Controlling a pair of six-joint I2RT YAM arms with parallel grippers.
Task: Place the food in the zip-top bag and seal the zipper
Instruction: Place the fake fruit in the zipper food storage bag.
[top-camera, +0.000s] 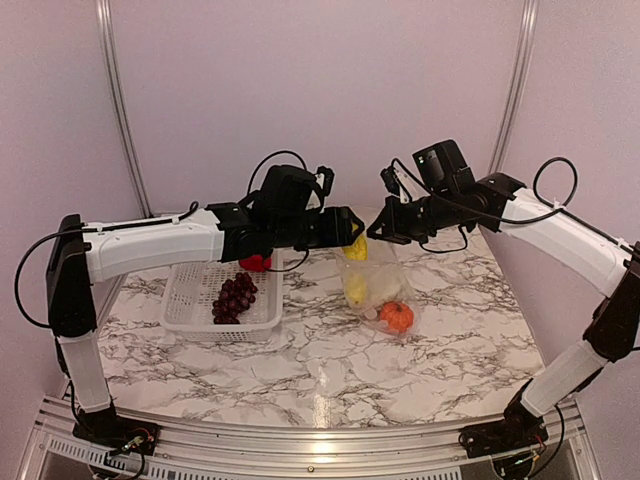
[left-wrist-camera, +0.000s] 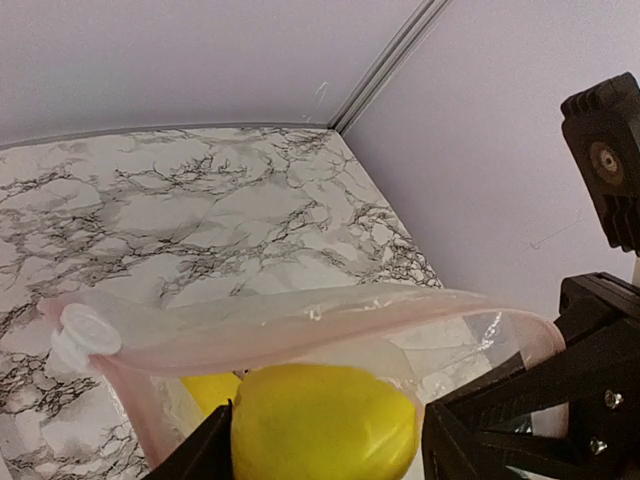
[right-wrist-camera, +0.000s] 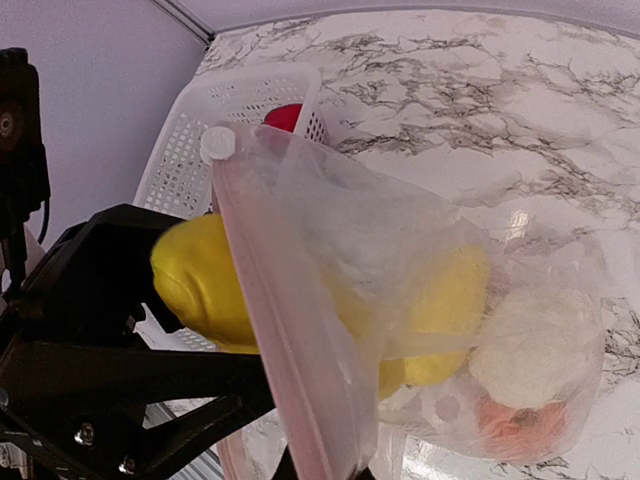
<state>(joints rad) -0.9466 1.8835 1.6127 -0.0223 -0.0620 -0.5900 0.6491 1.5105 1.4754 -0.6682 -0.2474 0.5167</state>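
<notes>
My left gripper (top-camera: 347, 236) is opening around a yellow piece (top-camera: 356, 247) at the mouth of the zip-top bag (top-camera: 381, 291). In the left wrist view the yellow piece (left-wrist-camera: 325, 420) sits between my fingers, just below the pinkish zipper (left-wrist-camera: 300, 325) and its white slider (left-wrist-camera: 85, 335). My right gripper (top-camera: 386, 229) is shut on the bag's mouth edge (right-wrist-camera: 290, 330) and holds it up. Inside the bag lie another yellow piece (right-wrist-camera: 450, 300), a whitish piece (right-wrist-camera: 530, 350) and the orange fruit (top-camera: 396, 316). The grapes (top-camera: 234, 297) and red piece (top-camera: 255, 262) are in the basket.
The white slotted basket (top-camera: 190, 300) stands left of the bag on the marble table, under my left arm. Pale walls close the back and both sides. The table's metal front edge (top-camera: 320, 440) runs between the arm bases.
</notes>
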